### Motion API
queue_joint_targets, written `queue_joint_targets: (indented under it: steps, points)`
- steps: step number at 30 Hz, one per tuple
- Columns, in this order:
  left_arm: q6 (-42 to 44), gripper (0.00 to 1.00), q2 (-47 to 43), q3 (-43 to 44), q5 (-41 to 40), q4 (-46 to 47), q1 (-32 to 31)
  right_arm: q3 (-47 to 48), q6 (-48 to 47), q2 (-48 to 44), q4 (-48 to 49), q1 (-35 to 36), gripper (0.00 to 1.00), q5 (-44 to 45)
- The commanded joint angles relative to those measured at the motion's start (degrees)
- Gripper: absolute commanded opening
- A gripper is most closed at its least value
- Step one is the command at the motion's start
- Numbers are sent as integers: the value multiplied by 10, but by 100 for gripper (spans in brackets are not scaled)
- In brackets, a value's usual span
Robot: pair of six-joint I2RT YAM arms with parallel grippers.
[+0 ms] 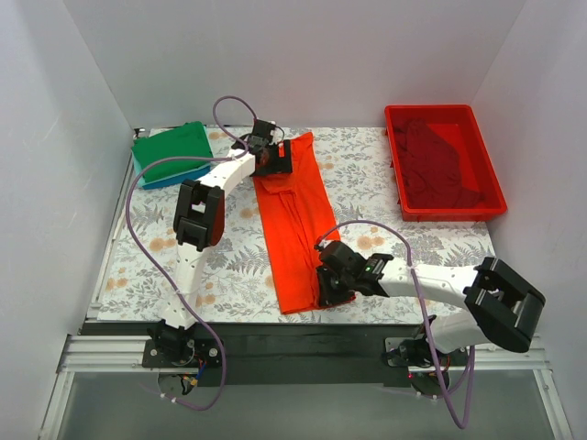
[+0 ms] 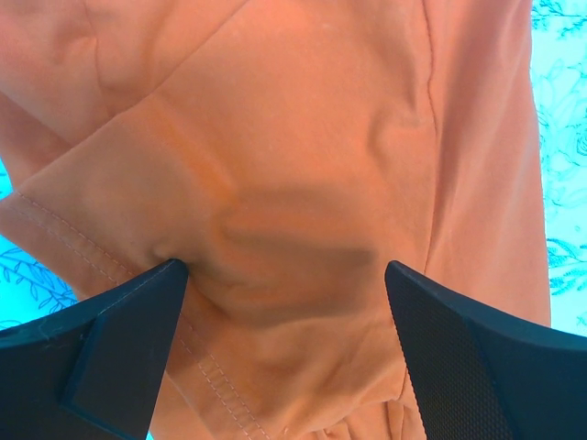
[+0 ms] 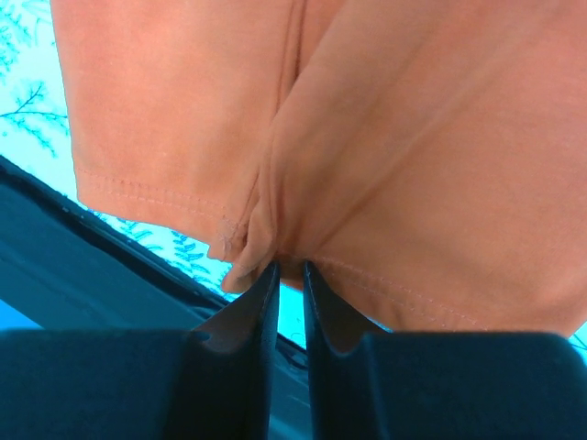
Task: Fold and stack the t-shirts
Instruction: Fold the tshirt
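Observation:
The orange-red t-shirt point(image 1: 293, 229) lies as a long narrow strip down the middle of the table. My left gripper point(image 1: 275, 163) is at its far end, open, with both fingers pressed down on the cloth point(image 2: 303, 137) and a wide gap point(image 2: 284, 267) between them. At the near hem, my right gripper point(image 1: 327, 291) is shut on a bunched fold of the hem point(image 3: 275, 229), which is pinched at its fingertips point(image 3: 290, 268). A folded green t-shirt point(image 1: 172, 148) rests on a blue one point(image 1: 156, 181) at the far left. A dark red t-shirt point(image 1: 440, 160) lies in the bin.
The red plastic bin point(image 1: 491, 203) stands at the far right of the table. The fern-patterned tablecloth point(image 1: 385, 183) covers the table. The table's black front edge point(image 1: 275, 330) runs just on the near side of the right gripper. White walls enclose the left, back and right sides.

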Motion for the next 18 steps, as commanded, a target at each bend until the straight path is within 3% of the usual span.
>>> queue_joint_targets:
  steps: [1,7,11,15,18]
  points:
    - [24,90,12,14,40,-6,8,35,-9,11,-32,14,22,-4]
    - [35,93,-53,53,52,-11,5,102,-12,-37,-103,22,29,21]
    - [28,93,-111,57,57,-23,2,123,-8,-81,-148,21,41,72]
    - [19,93,-188,22,33,-31,-13,104,1,-108,-193,17,45,110]
    - [-6,93,-282,-77,-15,-31,-38,72,9,-133,-214,-7,46,120]
